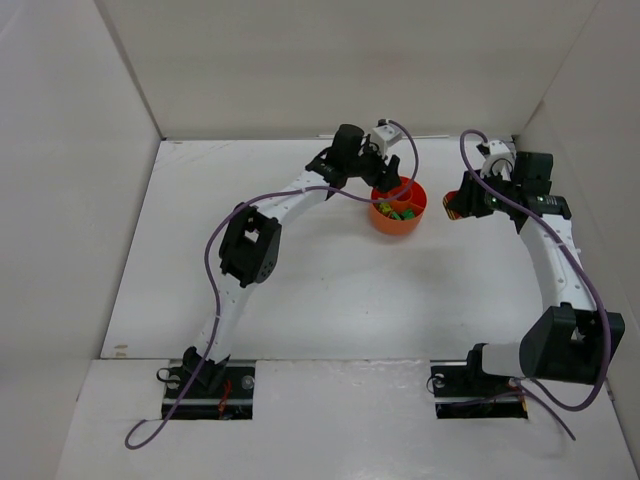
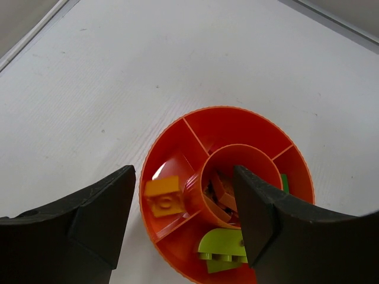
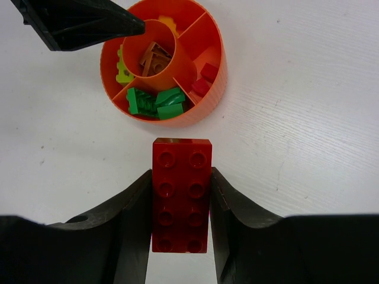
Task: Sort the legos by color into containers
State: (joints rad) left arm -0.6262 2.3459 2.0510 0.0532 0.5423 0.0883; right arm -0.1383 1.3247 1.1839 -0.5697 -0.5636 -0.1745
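The orange divided bowl (image 1: 396, 226) stands at the back middle of the table. My left gripper (image 1: 392, 182) hovers open and empty just above it. In the left wrist view its jaws (image 2: 183, 177) straddle the bowl (image 2: 231, 125), which holds a blurred yellow brick (image 2: 163, 196), a lime brick (image 2: 224, 251) and brown bricks (image 2: 221, 197) in the central cup. My right gripper (image 3: 181, 173) is shut on a dark red two-by-four brick (image 3: 182, 195), held right of the bowl (image 3: 198, 113). Green (image 3: 156, 102), small red (image 3: 205, 79) and lime (image 3: 123, 74) bricks lie in separate compartments.
White walls enclose the table on the left, back and right. The right gripper (image 1: 462, 205) is close to the right wall. A tip of the left gripper's finger (image 3: 77, 21) reaches over the bowl's far side in the right wrist view.
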